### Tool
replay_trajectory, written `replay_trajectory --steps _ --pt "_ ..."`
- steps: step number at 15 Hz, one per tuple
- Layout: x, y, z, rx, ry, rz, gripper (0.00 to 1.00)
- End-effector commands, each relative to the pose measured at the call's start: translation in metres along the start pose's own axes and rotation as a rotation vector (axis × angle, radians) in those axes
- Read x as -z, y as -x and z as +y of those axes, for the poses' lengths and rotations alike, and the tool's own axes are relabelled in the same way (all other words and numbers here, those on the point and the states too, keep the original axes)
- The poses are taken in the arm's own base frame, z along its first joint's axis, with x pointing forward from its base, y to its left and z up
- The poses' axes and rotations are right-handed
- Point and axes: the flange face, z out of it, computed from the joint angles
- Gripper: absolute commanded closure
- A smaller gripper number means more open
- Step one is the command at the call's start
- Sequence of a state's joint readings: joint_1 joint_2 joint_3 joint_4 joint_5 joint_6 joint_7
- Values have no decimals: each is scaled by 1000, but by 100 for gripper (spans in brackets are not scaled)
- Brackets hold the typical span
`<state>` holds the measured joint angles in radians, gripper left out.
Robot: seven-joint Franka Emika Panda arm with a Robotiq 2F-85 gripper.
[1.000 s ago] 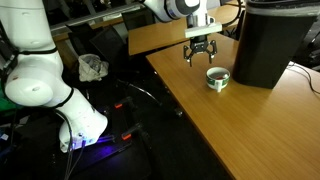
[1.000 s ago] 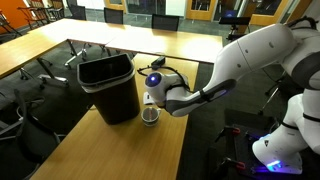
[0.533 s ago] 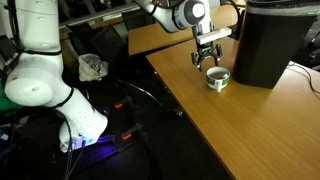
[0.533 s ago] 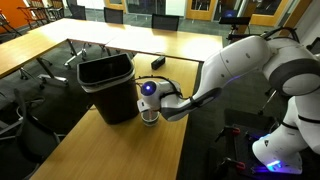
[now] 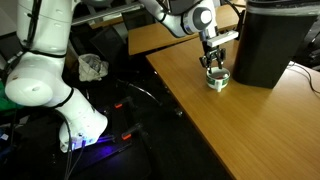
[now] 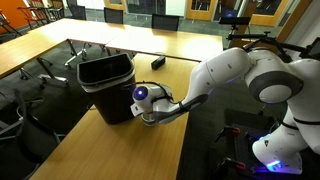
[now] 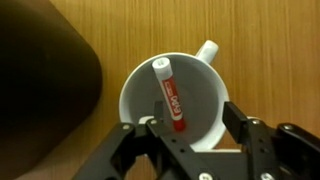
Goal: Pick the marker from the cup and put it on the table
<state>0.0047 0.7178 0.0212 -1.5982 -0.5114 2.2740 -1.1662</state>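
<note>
In the wrist view you lose the near rim of the cup (image 7: 135, 95) under the gripper (image 7: 191, 121), and the bottom edge cuts the gripper's body off; the marker (image 7: 169, 92) in the cup carries print too blurred to read; beside the cup, the black bin (image 7: 40, 90) is only a dark, soft mass running off the edge. In an exterior view the gripper (image 5: 213, 69) covers the cup's mouth, so you cannot see the marker there; in an exterior view the gripper (image 6: 148, 114) blocks the cup almost wholly; beyond the cup, the table (image 5: 250, 130) runs off the picture's edge.
</note>
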Motion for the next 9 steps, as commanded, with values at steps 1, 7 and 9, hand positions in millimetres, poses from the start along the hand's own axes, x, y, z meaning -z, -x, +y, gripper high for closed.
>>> replay_trajectory --steps 1,7,9 --pt "-10 -10 14 68 6 -28 31" --pt "-30 -20 24 113 18 -74 41" --pt "-37 -20 25 137 13 -95 44"
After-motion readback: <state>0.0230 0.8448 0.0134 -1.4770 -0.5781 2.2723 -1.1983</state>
